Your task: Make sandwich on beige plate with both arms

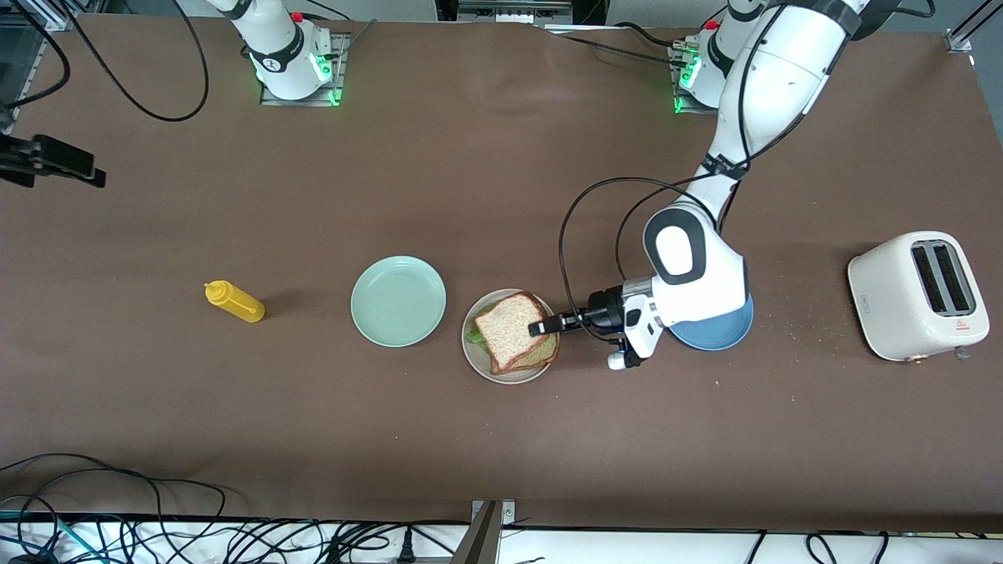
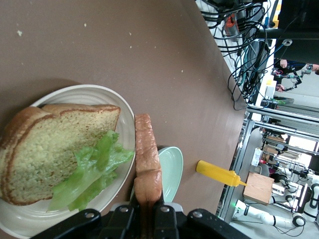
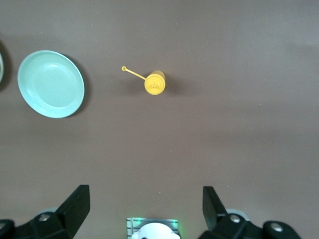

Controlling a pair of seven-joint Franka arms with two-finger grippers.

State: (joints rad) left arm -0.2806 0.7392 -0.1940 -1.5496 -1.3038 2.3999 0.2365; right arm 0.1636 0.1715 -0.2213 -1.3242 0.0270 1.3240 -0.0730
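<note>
Lowest in the front view among the table's things, the beige plate [image 1: 475, 356] is seen with a bottom slice of bread [image 2: 45, 149] lying on it, a ruffled lettuce leaf [image 2: 94, 172] spread over that slice; largest of all, the brown table [image 1: 501, 439] carries everything, and the white toaster [image 1: 918, 294] is stood toward the left arm's end, well apart from the plates. The left gripper [image 1: 546, 325] is held over the beige plate, its fingers clamped on the edge of the top slice [image 1: 511, 329], which is kept above the lettuce, raised off it. A blue plate [image 1: 725, 333] is partly covered by the left arm. The mint-green plate [image 1: 398, 301] is placed just beside the beige plate, toward the right arm's end. The right gripper [image 3: 146, 206] is held high over the table with its fingers spread wide and nothing between them; that arm is moving. The yellow squeeze bottle [image 1: 235, 302] is stood upright, near the mint-green plate
</note>
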